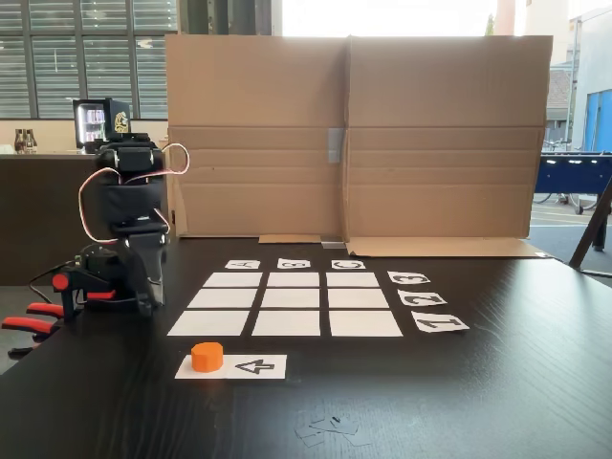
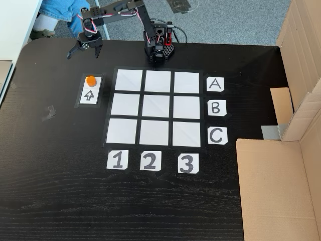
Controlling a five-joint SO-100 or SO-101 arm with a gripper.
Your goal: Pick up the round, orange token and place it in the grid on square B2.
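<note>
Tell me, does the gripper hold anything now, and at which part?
Nothing is held. The gripper hangs open above the table, apart from the token, which rests on the arrow strip.

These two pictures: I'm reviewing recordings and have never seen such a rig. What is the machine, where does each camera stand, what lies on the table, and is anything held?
The machine is a small black robot arm bolted to a dark table, ending in a two-finger gripper. One fixed view looks across the table at table height, toward a cardboard screen; the other looks down from above.

On the table lies the grid, nine white paper squares with cards A, B, C along one side and 1, 2, 3 along another. Square B2 is the bare middle one. Beside the grid a white strip with a black arrow carries the orange token.

Nothing is held: the gripper hangs open near the token, apart from it.
</note>
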